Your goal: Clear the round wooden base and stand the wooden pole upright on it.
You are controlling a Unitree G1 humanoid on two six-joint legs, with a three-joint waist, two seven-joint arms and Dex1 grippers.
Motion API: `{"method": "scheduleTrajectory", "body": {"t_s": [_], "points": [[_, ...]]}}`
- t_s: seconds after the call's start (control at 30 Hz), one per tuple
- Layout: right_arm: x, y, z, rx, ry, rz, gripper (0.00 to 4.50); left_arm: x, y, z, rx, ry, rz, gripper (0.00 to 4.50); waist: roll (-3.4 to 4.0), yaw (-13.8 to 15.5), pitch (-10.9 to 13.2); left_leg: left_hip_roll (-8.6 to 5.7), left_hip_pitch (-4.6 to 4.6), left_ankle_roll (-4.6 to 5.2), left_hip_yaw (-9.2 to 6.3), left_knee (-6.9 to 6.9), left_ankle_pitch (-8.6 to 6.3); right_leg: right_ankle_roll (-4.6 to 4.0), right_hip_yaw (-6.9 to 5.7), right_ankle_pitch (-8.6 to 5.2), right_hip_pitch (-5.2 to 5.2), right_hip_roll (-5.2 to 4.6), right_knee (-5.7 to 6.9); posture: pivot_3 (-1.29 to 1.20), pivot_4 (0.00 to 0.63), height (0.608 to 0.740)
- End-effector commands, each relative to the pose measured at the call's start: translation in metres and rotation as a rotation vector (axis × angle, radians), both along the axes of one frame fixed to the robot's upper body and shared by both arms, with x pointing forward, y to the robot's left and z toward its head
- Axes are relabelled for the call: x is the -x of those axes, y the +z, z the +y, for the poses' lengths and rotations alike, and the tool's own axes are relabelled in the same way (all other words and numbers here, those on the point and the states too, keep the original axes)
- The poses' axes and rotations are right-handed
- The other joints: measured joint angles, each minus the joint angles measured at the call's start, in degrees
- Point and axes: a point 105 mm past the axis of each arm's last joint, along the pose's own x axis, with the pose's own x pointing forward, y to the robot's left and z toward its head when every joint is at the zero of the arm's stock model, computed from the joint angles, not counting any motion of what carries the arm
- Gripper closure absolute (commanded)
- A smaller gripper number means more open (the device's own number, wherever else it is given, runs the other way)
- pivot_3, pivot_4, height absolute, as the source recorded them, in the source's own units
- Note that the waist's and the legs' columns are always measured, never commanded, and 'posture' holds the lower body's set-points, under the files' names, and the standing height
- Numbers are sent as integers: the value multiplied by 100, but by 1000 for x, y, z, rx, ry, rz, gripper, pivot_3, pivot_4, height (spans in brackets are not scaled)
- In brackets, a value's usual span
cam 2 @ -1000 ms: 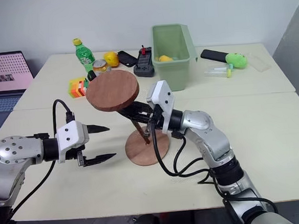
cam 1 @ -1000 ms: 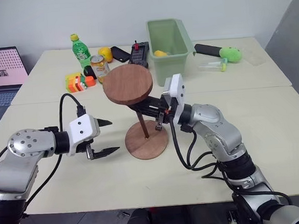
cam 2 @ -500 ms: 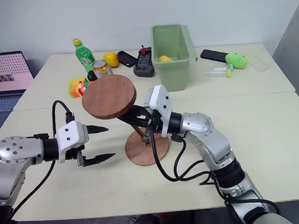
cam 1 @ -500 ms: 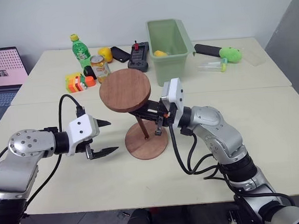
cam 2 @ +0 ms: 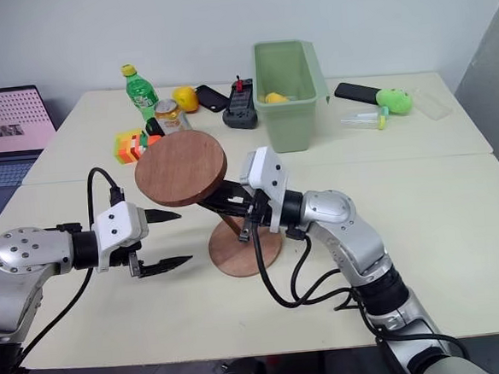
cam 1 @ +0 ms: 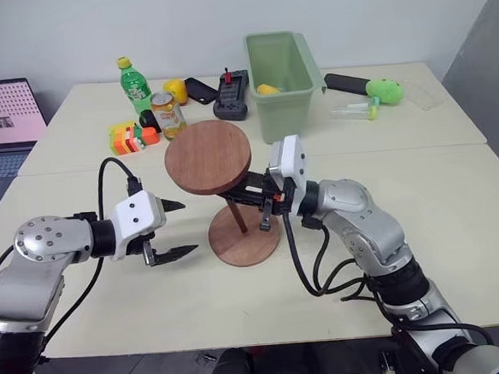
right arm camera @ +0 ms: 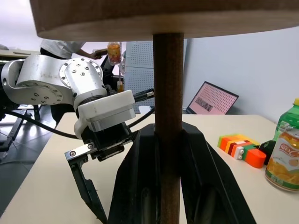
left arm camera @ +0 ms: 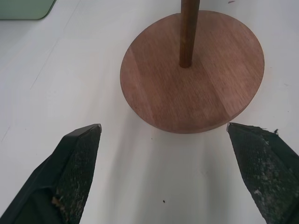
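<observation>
The pole (cam 1: 237, 212) has been tipped a little further from upright over the last second. Earlier its disc end sat farther right and higher, with the rod leaning less; now the disc (cam 1: 207, 157) has drifted left and a little down, and the rod rises from the middle of the base (cam 1: 244, 236) at a somewhat greater slant, its top tipped to the left and toward the near side. The left wrist view shows the rod's foot meeting the base (left arm camera: 192, 79) at its centre, apparently in the hole, though how deep it sits cannot be told.

The right gripper (cam 1: 263, 200) has its fingers clamped tight on the rod just under the disc; the right wrist view shows both fingers (right arm camera: 135, 182) pressed against the rod (right arm camera: 168, 126). The arm itself has barely shifted, so the change reads as a turn of the wrist.

The left gripper (cam 1: 174, 230) hangs just left of the base with its fingers spread wide and holding nothing, unmoved through the second. The base (cam 2: 245, 246) lies flat on the table (cam 1: 455, 181), in the middle near the front, with nothing on it but the rod.

So the clearing looks done and the seating is under way. I judge what remains is bringing the rod fully vertical and letting go. The disc on top makes it top-heavy, so a release while it leans could topple it.
</observation>
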Motion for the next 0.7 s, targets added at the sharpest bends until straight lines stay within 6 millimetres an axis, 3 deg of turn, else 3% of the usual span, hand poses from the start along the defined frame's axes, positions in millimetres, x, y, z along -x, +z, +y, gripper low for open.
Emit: {"method": "scheduleTrajectory", "body": {"t_s": [0.03,0.2,0.53,0.7], "points": [[-9,-21,0,65,-38,61,4290,-1,10,-3,1,-15,-47,0,0,0,0,0,0,0,0,0,0,0,1,0,0,0,0,0,150,740],[-20,-28,-1,66,-96,133,4290,-1,10,-4,7,-15,-48,0,0,0,0,0,2,0,0,0,0,0,1,0,1,0,1,0,150,740],[-35,-60,-18,117,-183,243,4290,-1,12,-5,34,-6,-43,0,0,9,-22,-1,21,0,0,0,0,0,1,0,20,0,2,0,150,740],[-38,-76,-24,148,-213,278,4290,-1,12,-5,45,0,-38,0,2,22,-22,-1,125,3,-6,-28,-2,-6,-6,-6,130,2,-38,0,150,740]]}}
